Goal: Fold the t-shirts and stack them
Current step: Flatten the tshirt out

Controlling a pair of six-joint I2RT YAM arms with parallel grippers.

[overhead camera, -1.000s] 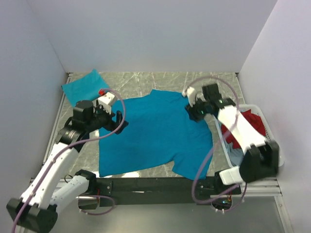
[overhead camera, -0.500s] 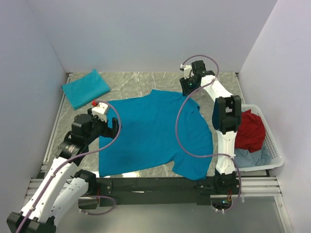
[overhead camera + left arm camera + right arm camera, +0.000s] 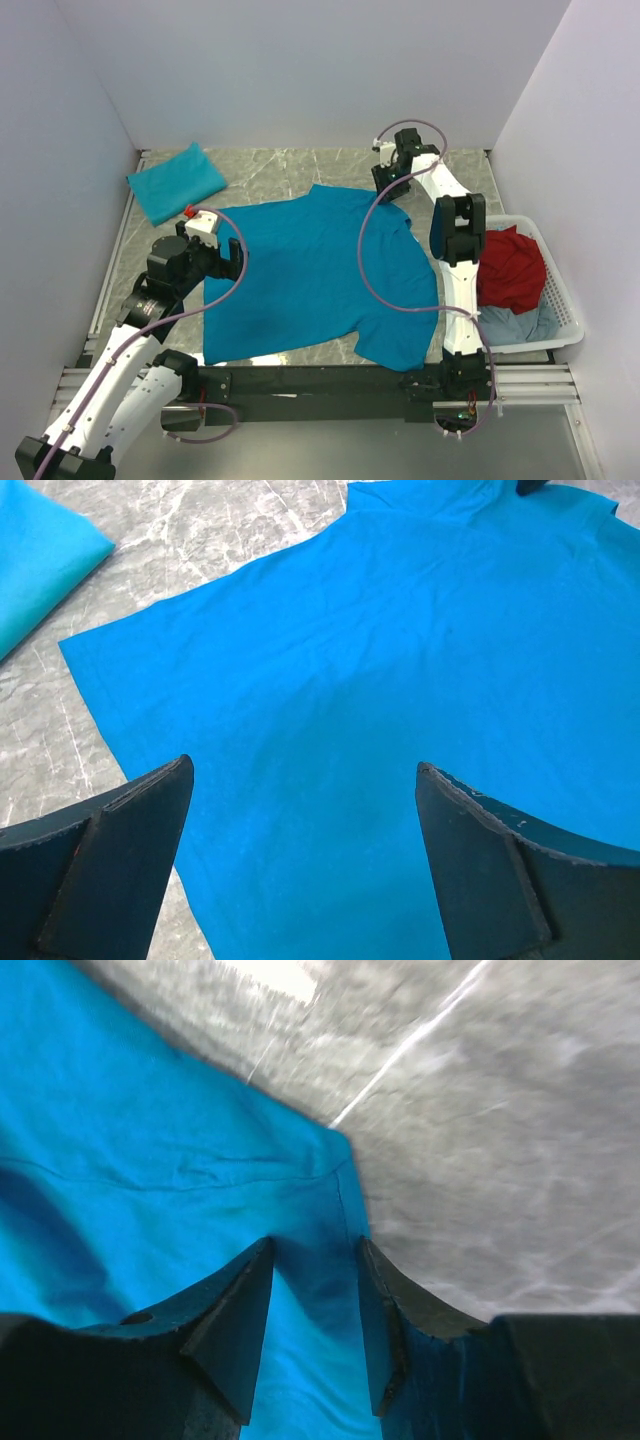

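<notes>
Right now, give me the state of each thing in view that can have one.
Spread t-shirt, flat and unfolded.
Folded t-shirt, folded, lying far left.
Left fingers, wide open above the spread t-shirt's left edge, holding nothing.
Right fingers, parted over the spread t-shirt's far right corner.
Basket, holds red cloth and grey-blue cloth.

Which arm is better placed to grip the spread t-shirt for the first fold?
Probably right: the right pincer straddles the spread t-shirt's far corner, close to the cloth; the left pincer hovers wide open, higher.
</notes>
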